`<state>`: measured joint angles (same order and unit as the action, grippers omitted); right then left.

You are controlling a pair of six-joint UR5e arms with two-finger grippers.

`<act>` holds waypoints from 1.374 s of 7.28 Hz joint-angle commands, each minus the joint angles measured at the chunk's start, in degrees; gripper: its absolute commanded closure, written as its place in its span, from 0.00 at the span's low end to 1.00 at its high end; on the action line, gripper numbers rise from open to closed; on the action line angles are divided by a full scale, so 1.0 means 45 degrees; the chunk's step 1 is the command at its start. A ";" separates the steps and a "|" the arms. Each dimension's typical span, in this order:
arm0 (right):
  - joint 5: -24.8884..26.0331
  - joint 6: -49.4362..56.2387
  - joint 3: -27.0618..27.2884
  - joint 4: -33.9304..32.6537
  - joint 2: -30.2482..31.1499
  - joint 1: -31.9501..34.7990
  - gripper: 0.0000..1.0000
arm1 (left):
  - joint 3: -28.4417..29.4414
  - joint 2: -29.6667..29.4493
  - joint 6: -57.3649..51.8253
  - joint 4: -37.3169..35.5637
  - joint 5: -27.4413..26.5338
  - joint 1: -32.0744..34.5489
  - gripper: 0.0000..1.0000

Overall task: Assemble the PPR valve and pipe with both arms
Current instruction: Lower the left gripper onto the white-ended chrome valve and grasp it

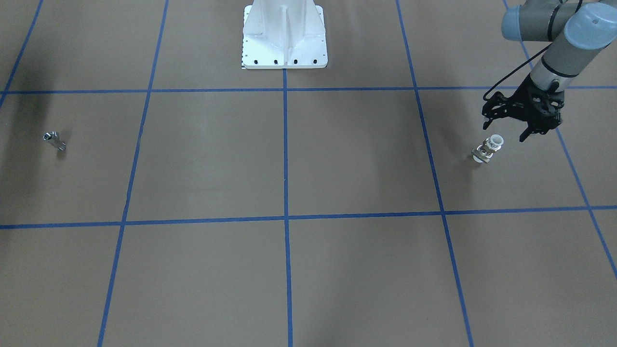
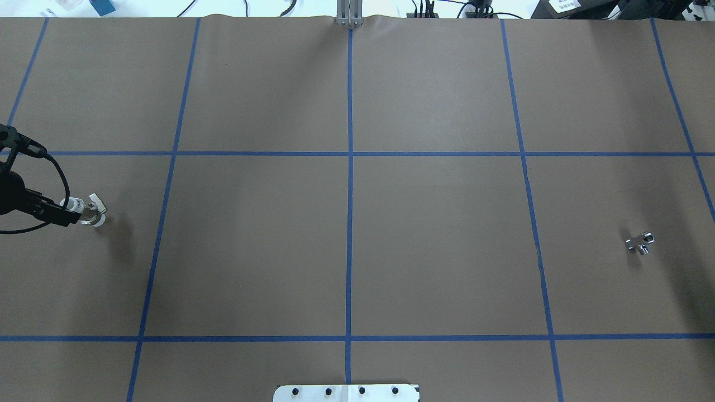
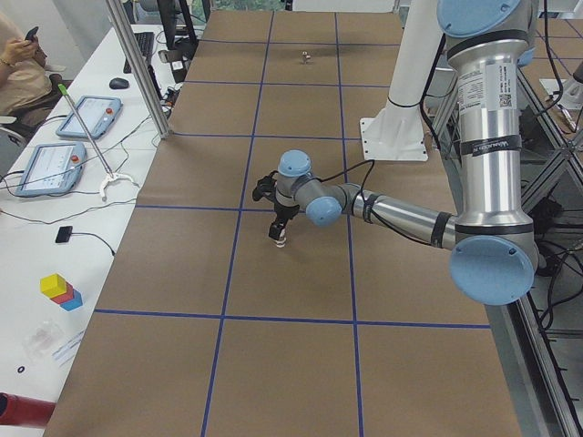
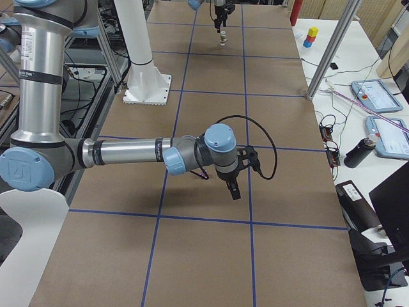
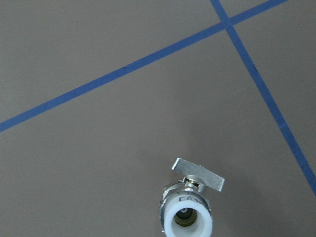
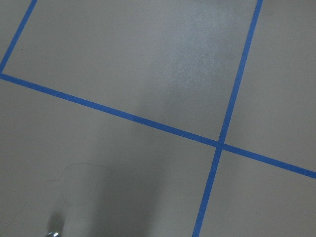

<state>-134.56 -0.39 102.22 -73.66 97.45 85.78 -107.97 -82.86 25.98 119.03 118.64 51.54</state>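
Left pincer [image 1: 504, 132]: jaws spread wide, gripping nothing. Its two fingertips [image 1: 486, 126] stood on either side of, and just above, the upper white end of the PPR valve [image 1: 488, 149]. Contact between fingers and valve had not been made.

PPR valve: on the counter [image 1: 212, 159] at the robot's far left, inside one square of the blue tape grid [image 1: 285, 144]. One white ring end pointed up toward the pincer. In the left wrist view that open ring faced the camera, with the flat handle tab [image 5: 198, 174] sticking out to one side of the metal middle.

Left arm [image 3: 401, 214]: forearm stretched low and nearly level over the counter from the base side, wrist turned down so the pincer pointed at the valve.

Right pincer [image 4: 234, 190]: seen only from the table's end; cannot tell whether its jaws were apart or together. It pointed down well above the counter.

Right arm [image 4: 128, 153]: forearm level, wrist bent downward.

Pipe [image 1: 53, 140]: lying on the counter at the robot's far right, well apart from the valve. The white pedestal [image 1: 284, 33] stood between the two sides, at the robot's edge.
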 commanded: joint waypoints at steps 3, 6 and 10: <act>0.0000 0.0008 0.0000 -0.0019 0.0004 0.0000 0.00 | 0.1549 -0.1272 -0.0109 -0.0006 -0.0017 -0.0301 0.00; 0.0000 -0.0012 0.0000 -0.0019 0.0004 0.0000 0.00 | 0.1689 -0.1255 -0.0148 0.0014 0.0041 -0.0340 0.06; 0.0000 -0.0012 0.0000 0.0001 0.0004 0.0000 0.00 | 0.1552 -0.1177 -0.0129 0.0014 0.0120 -0.0340 1.00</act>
<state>-134.53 -0.41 102.22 -73.66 97.47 85.78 -100.69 -88.32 25.37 119.06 119.19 50.01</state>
